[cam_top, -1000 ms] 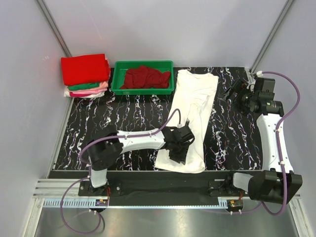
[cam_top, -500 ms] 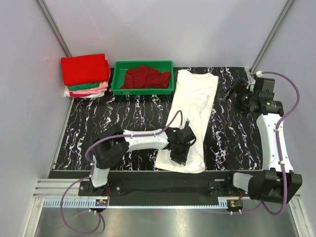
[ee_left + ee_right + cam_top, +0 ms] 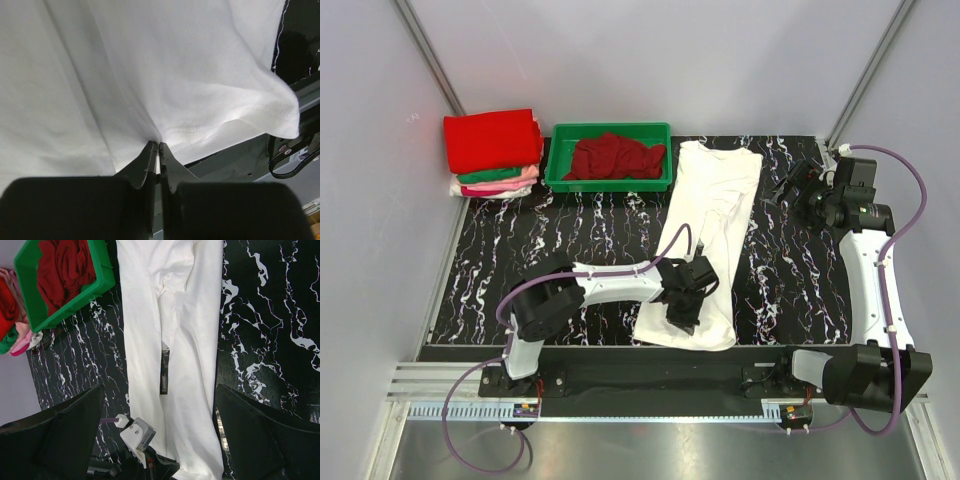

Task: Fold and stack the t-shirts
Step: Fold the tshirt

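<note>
left end effector [image 3: 682, 318] pinched on the near hem of the white t-shirt [image 3: 710, 215]

the white t-shirt lies folded into a long strip on the counter [image 3: 570, 230], running from beside the green tray [image 3: 610, 185] down to the near edge. in the left wrist view the jaws are closed together on its stitched hem. the right end effector [image 3: 785, 190] hangs above the far right of the counter, fingers wide apart, holding nothing. a stack of folded t-shirts [image 3: 492, 150], red on top, sits in the far left corner, and crumpled dark red cloth [image 3: 615, 157] fills the tray.
</note>
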